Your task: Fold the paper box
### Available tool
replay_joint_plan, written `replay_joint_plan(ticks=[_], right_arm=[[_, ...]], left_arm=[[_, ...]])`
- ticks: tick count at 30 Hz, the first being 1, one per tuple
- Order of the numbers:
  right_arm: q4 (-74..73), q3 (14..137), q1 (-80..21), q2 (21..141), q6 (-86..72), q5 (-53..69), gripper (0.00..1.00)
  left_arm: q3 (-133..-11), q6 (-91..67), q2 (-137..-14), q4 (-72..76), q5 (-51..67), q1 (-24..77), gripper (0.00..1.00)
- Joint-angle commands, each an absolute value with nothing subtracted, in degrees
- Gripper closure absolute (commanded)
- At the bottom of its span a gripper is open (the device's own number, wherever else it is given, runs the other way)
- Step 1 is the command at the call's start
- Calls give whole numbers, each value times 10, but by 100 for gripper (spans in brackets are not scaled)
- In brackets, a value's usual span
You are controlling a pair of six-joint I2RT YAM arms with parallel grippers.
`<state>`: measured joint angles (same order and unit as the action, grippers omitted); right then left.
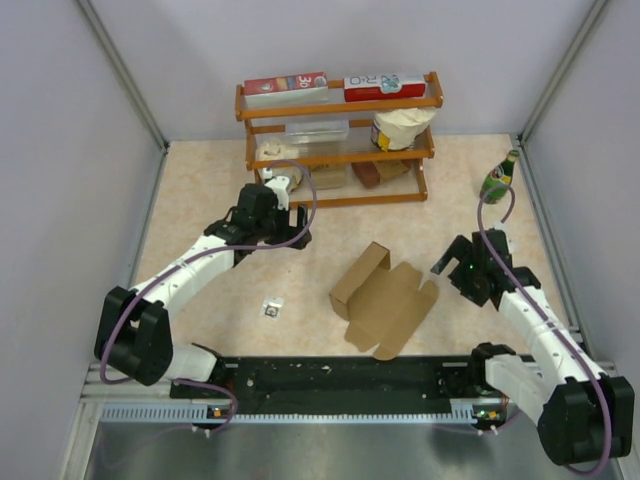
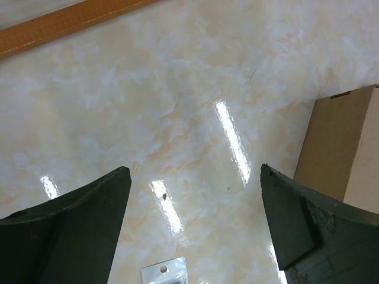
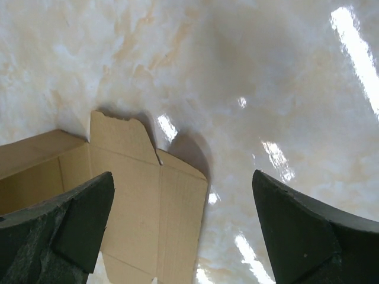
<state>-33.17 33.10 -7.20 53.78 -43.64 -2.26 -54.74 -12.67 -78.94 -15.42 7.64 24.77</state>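
The paper box point(image 1: 385, 300) lies partly folded on the counter point(image 1: 190, 190), just right of centre in the overhead view. One wall panel stands raised along its upper-left edge. The remaining panels and flaps lie flat, extending toward the lower right.

The box lies between the two hands and touches neither.

Left hand point(image 2: 195, 177): positioned upper left of the box, near the foot of the wooden shelf point(image 1: 340, 140). In its wrist view the raised brown wall of the box appears at the right edge of the frame, beside the right-side finger. The finger does not meet the wall. The fingers are spread wide. Bare counter and a small pale item show between them, and nothing is held.

Right hand point(image 3: 183, 177): positioned right of the box, clear of its flat panels. In its wrist view a creased flap occupies the lower left of the frame. The fingers are spread fully and hold nothing.

A small pale item point(image 1: 272, 308) lies on the counter, left of the box.
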Motion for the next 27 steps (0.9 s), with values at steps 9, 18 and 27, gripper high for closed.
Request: replay_joint_plan(ticks=[9,18,27], right_arm=[[-383,221,-71,420,-523,61,13],[-309,164,-71,456,-513,129,29],[-257,115,-71,464,-509,151,35]], left_arm=[[-540,-141,-784,-118,97,245,6],[-541,-149,-793,-114,123,245,7],[-537,-151,-793,-110,125,245,7]])
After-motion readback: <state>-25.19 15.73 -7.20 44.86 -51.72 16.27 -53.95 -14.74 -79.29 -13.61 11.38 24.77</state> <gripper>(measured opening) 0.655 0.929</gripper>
